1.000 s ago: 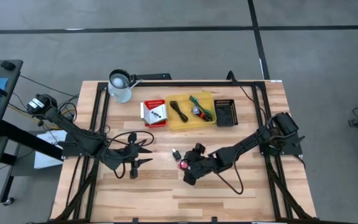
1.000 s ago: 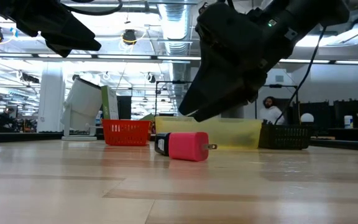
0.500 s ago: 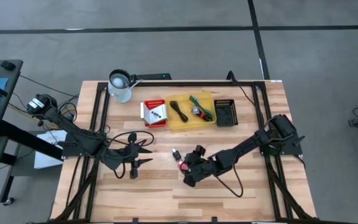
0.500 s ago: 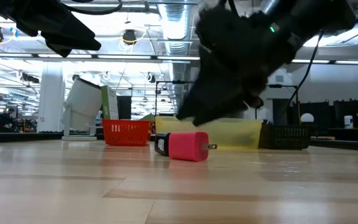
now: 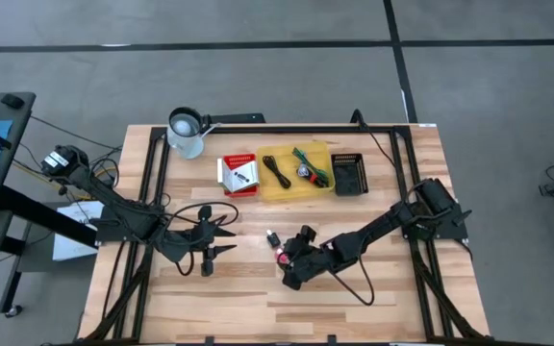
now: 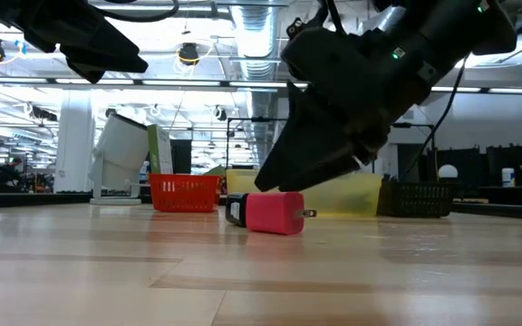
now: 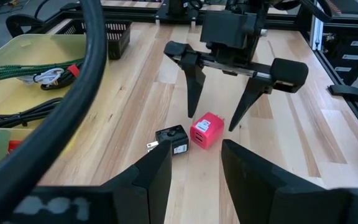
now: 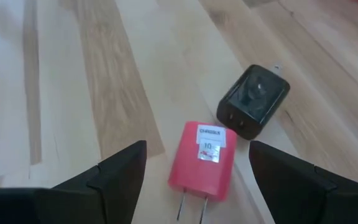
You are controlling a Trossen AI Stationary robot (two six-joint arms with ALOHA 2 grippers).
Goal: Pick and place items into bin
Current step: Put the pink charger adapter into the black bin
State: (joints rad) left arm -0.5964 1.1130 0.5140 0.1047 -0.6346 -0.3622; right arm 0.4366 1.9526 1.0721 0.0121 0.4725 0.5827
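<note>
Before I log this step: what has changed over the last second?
The right gripper has come down and forward, open astride the pink charger, not yet touching it. Pink charger, black charger, yellow bin and the left gripper stayed put.

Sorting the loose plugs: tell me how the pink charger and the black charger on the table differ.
The pink charger is more rounded; the black charger is boxier. The pink one carries a white label on its upper face; the black one shows one on its side. The pink one lies between the open fingers of the right end effector; the black one lies just outside them. Both are wall plugs with metal prongs, lying beside each other on the wooden table.
</note>
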